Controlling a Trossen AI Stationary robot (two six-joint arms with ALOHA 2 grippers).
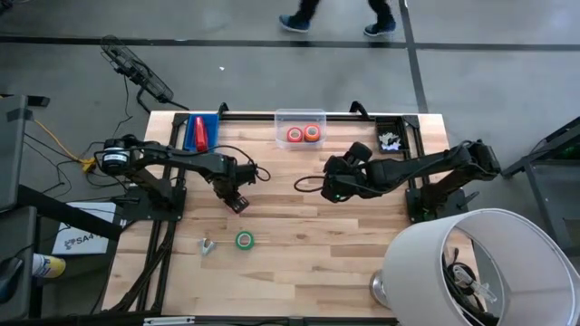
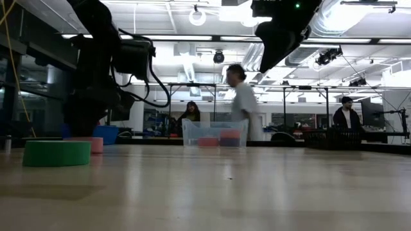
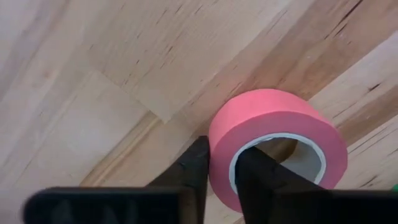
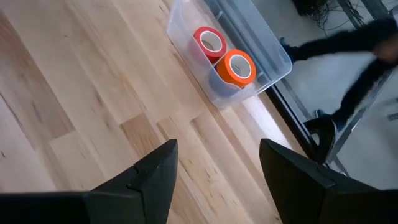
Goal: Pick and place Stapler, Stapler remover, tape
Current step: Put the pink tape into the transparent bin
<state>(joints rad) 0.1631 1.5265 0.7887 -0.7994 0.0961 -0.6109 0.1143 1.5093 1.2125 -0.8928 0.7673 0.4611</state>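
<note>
High view, looking straight down on a pale wooden worktop [image 1: 299, 263]: nearest the front edge, at about seven o'clock from the worktop's middle, a green tape roll [image 1: 244, 240] lies flat, with a small silvery staple remover [image 1: 207, 245] just beside it at its nine o'clock side. Farther in, the left hand [image 1: 237, 203] is down at the wood, at about nine o'clock from the middle. Its wrist view shows its two dark fingers [image 3: 186, 171] pinched on the wall of a pink tape roll [image 3: 273, 140], one finger outside the ring and one inside its pale core. At about three o'clock from the middle, the right hand [image 1: 333, 188] hangs above bare wood; its wrist view shows its fingers [image 4: 152, 174] spread wide apart, holding nothing. At the far edge, at twelve o'clock, a clear plastic bin [image 1: 300, 128] holds a red tape roll [image 1: 294, 135] and an orange tape roll [image 1: 312, 133] side by side. At about eleven o'clock, the red stapler [image 1: 199, 132] lies in a blue tray [image 1: 211, 129]. At about one o'clock, a black tray [image 1: 391, 132] holds small pale pieces too small to identify.
</note>
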